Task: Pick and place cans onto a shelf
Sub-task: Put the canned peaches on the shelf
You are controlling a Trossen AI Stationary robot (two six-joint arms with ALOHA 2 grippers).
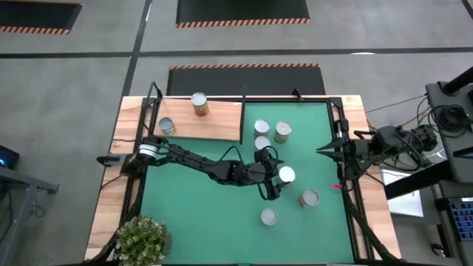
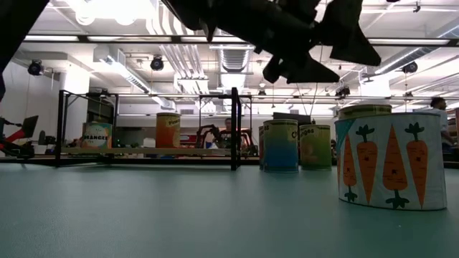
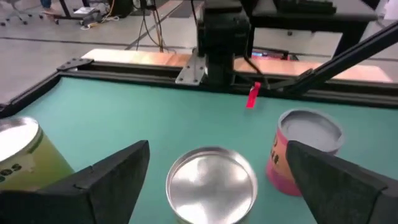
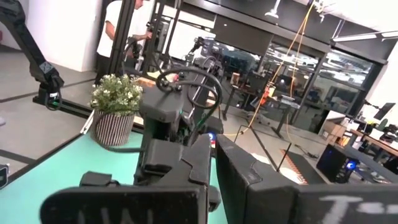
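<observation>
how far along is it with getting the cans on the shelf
Two round metal cans already stand on the flat light-wood shelf. In hand: the left gripper, jaws open, straddles a silver-topped can on the green mat, not yet gripped. About six cans remain on the mat. The right gripper waits at the table's right edge.

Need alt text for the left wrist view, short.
The left gripper is open, its two dark fingers either side of a silver-topped can on the green mat. A pink-sided can stands beyond it, a green-sided can at the edge, and a red tag near the table's far rail.
</observation>
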